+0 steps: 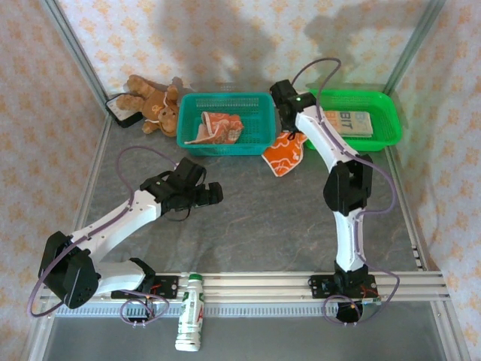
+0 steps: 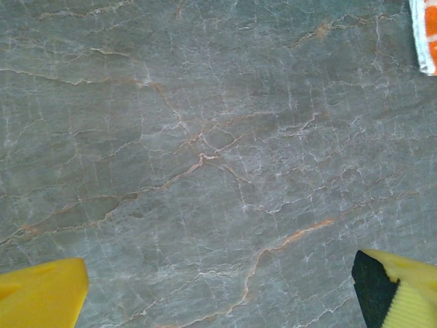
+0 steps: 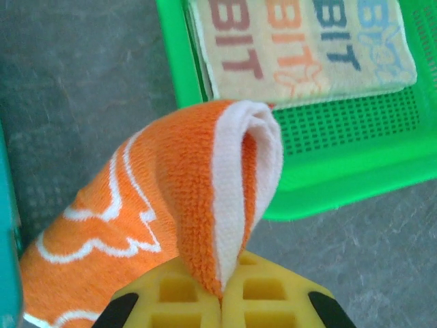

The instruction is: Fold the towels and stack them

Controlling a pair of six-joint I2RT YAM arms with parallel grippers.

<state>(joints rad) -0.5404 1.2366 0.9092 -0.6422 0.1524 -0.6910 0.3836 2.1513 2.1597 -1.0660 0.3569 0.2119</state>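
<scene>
Right claw [image 3: 222, 292]: we see it shut tight on a fold of the orange towel [image 3: 171, 184], between the teal basket [image 1: 225, 144] and green basket [image 3: 341, 178].
Left claw [image 2: 220, 290]: spread wide, empty, over the table [image 2: 205, 137].
Writing: we read "BIT", repeated, on the cream towel [image 3: 300, 41] in the green basket.
Teal basket: holds a crumpled towel [image 1: 216, 128].
Surface: grey, veined.
Walls [image 1: 225, 37]: flower-patterned.

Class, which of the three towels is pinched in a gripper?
The orange towel, held by the right gripper; the crumpled towel and the lettered towel lie untouched.

Grey veined tabletop [image 1: 255, 218], pale floral-print walls [image 1: 225, 37], metal corner posts [image 1: 75, 53]
</scene>
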